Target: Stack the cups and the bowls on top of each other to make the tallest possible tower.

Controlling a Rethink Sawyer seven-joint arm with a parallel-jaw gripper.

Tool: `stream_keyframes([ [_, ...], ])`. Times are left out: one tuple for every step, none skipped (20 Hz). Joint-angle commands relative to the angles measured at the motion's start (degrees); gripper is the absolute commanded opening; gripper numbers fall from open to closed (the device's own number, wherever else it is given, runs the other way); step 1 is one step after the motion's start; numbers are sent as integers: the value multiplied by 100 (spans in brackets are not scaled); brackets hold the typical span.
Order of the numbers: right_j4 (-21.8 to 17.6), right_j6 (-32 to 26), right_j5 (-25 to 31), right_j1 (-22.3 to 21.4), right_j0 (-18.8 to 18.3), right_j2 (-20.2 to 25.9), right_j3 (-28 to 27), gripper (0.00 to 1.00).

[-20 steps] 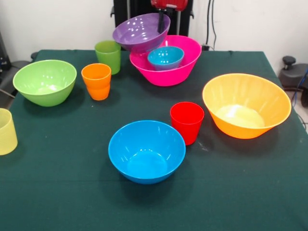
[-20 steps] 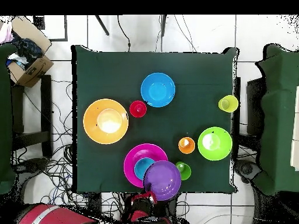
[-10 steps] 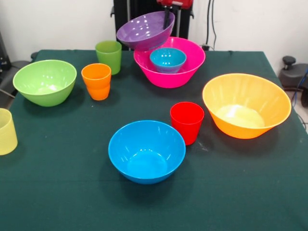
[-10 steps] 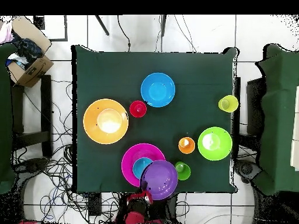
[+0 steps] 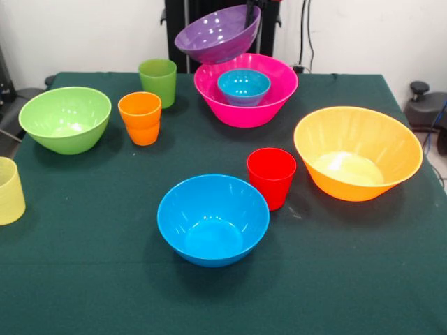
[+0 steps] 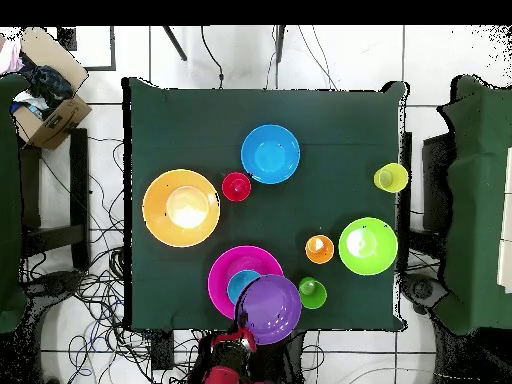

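At the far edge of the bench [image 5: 84,279], we note the purple bowl [image 5: 218,33] lifted clear and tilted, its rim gripped by the pincer [image 5: 253,8], which shows only as a dark tip at the top of the front view. It hangs just above the rim of the pink bowl [image 5: 246,89]; the small blue bowl [image 5: 243,86] sits nested inside the pink one. In the overhead view the purple bowl [image 6: 269,308] overlaps the pink bowl's [image 6: 228,272] edge on the robot's side.

We judge the step in hand to be carrying the purple bowl toward a stacking place; no tower stands yet beyond that one nested pair. The next move calls for choosing a base, levelling the bowl and lowering it squarely, since a tilted release could let it slide.

Loose on the bench:
- green cup [image 5: 158,82] beside the pink bowl, orange cup [image 5: 140,118] just in front of it
- lime green bowl [image 5: 65,118] and pale yellow cup [image 5: 10,190] at one side
- red cup [image 5: 272,177] between the large blue bowl [image 5: 213,219] and the orange bowl [image 5: 357,152]

All of these lie well apart from the pincer.
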Motion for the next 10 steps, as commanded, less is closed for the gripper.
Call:
stream_keyframes([
  [442,770,675,-55,149,291,-253,0],
  [480,803,623,9,160,301,-296,0],
  [514,845,614,38,148,344,-339,0],
  [580,891,565,108,160,380,-373,0],
  [654,917,518,174,190,406,-405,0],
  [731,935,465,239,224,422,-434,0],
  [810,939,420,291,258,427,-463,0],
  [873,950,382,340,277,448,-487,0],
  [935,959,361,382,296,472,-511,0],
  [997,967,320,435,330,485,-525,0],
])
